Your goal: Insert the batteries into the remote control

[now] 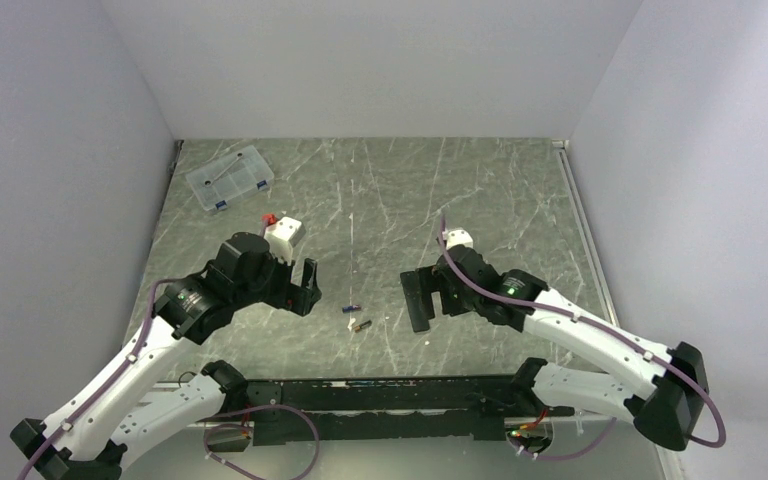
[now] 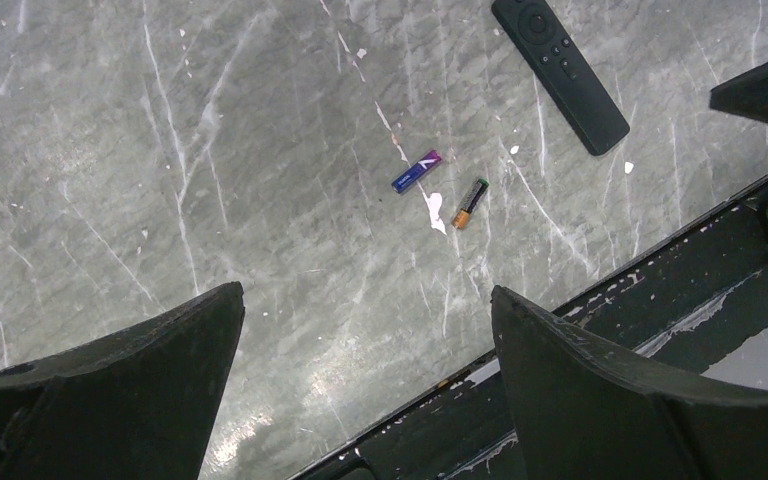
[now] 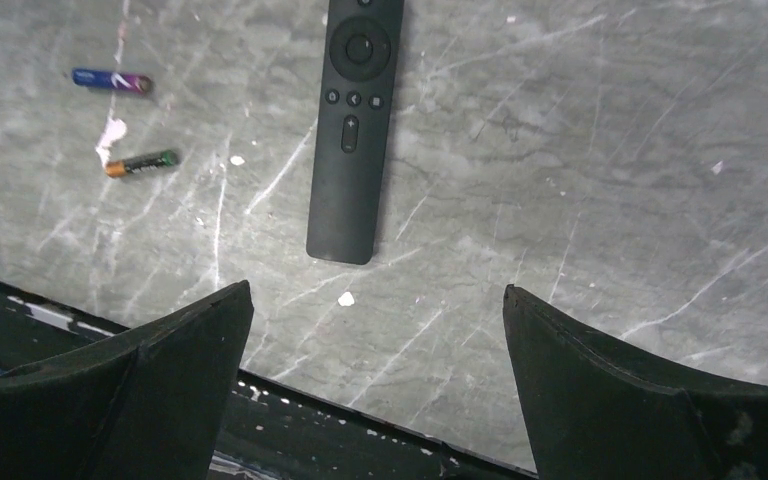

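**Top external view.** The left gripper (image 1: 306, 288) and the right gripper (image 1: 445, 292) hovered over the near half of the bench (image 1: 380, 190), facing each other, with the task items between them. Only this view showed the clear compartment box (image 1: 228, 178) at the far left corner. It also showed the full length of the black rail (image 1: 380, 392) along the near edge.

**Left wrist view.** The left fingers (image 2: 140, 390) stood spread wide over bare surface, pinching nothing. The blue-and-purple battery (image 2: 416, 171) and the black battery with an orange end (image 2: 468, 203) lay close together without touching, a white scrap (image 2: 436, 212) between them. In the top view these colours were reduced to specks. The remote control (image 2: 565, 75) lay apart from both, its far end cut off by the frame.

**Right wrist view.** The right fingers (image 3: 150, 390) were likewise spread wide and held nothing. This view also showed the remote control nearly whole, button face up, with:
- a ring pad
- a row of three small buttons
- one oblong button below them

Its plain end pointed toward the near edge. Both batteries lay on the side of the remote control nearer the bench's left edge, not touching it
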Controlling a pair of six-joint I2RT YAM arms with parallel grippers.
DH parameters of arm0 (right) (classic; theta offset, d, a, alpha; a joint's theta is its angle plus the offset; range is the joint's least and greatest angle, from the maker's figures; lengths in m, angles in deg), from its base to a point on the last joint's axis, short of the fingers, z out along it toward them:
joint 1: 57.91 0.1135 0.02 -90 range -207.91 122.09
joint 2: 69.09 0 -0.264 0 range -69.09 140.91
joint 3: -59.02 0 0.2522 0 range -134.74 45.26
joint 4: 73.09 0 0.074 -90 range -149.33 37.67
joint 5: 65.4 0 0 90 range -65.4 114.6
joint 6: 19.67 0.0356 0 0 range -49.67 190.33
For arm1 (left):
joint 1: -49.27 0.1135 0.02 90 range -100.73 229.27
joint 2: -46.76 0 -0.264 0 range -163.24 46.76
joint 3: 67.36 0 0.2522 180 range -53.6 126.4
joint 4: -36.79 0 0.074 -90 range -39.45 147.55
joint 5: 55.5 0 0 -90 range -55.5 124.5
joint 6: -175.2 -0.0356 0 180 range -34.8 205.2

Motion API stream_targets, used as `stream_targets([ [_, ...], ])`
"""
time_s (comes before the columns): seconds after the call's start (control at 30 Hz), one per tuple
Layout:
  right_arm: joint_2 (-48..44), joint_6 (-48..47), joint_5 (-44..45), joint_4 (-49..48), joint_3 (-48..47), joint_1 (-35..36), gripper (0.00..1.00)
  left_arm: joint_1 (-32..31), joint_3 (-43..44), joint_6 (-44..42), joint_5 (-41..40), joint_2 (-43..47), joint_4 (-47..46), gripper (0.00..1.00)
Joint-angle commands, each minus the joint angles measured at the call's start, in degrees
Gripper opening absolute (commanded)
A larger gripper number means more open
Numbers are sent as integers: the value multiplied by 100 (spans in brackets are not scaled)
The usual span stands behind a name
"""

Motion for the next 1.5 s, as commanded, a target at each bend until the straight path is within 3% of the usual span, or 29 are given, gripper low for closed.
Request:
stream_targets([
  [0.0, 223, 59, -193, -351, 91, 34, 98, 19, 211, -157, 117, 2, -50, 99],
  [0.43, 1026, 507, -343, -959, 399, 256, 98, 23, 196, -165, 140, -3, -56, 99],
  [1.0, 2378, 938, 340, -855, -233, 965, 98, 21, 212, -180, 132, -72, -33, 99],
  [1.47, 2346, 997, 561, -911, -151, 976, 98, 27, 192, -178, 168, -29, -50, 99],
])
